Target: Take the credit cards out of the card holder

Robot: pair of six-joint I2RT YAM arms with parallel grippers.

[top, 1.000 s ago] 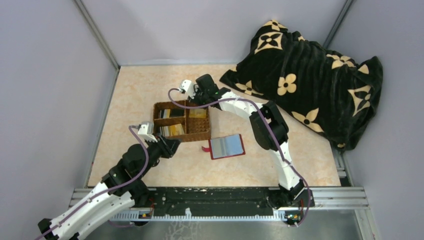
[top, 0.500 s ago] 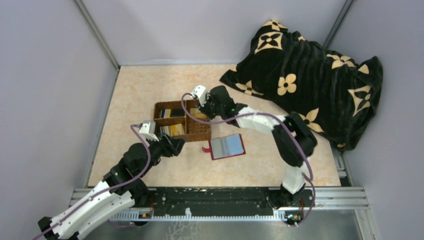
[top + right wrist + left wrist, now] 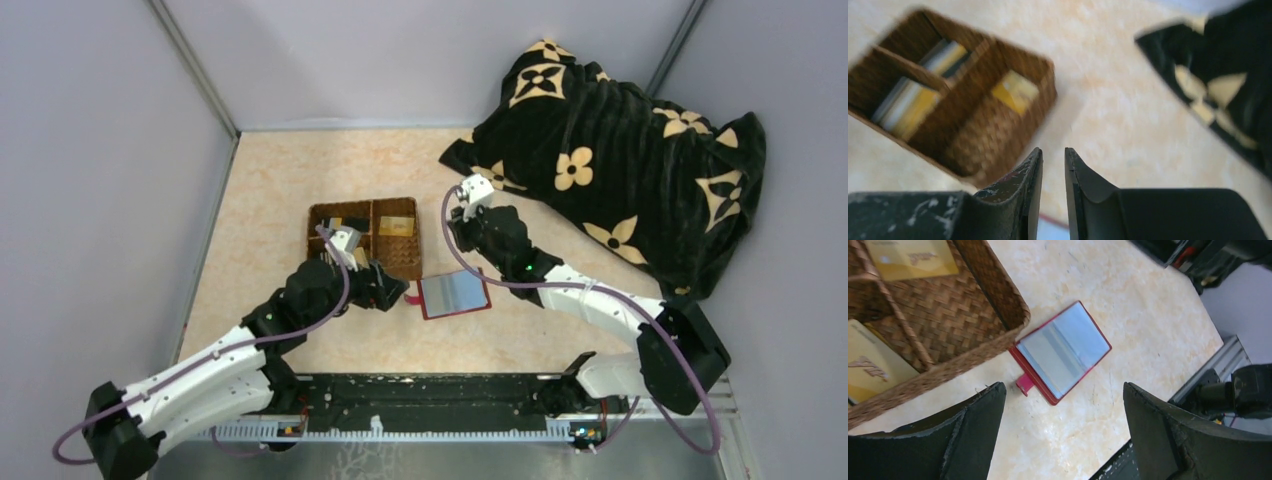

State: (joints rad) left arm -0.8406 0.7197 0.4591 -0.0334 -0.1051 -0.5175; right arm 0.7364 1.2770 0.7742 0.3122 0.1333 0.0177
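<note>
The red card holder (image 3: 455, 293) lies open on the table, clear pockets up, just right of the basket; the left wrist view shows it (image 3: 1063, 355) with its snap tab (image 3: 1024, 384). Credit cards lie in the wicker basket's compartments: a yellow one (image 3: 397, 226) (image 3: 910, 257) (image 3: 1015, 92) and others (image 3: 873, 367) (image 3: 913, 107). My left gripper (image 3: 395, 292) (image 3: 1063, 390) hovers by the tab, wide open and empty. My right gripper (image 3: 458, 238) (image 3: 1053, 152) hangs above the holder's far edge, jaws a narrow slit apart, nothing between them.
The brown wicker divided basket (image 3: 318, 215) (image 3: 998, 295) (image 3: 983, 150) stands left of the holder. A black blanket with cream flowers (image 3: 610, 140) (image 3: 1228, 75) fills the back right. Grey walls close in the table, and a metal rail (image 3: 450, 400) runs along its near edge.
My left arm swung right from the basket's near left corner to the holder's tab, and its jaws opened wide. My right arm moved from over the basket's back right compartment to above the holder.
</note>
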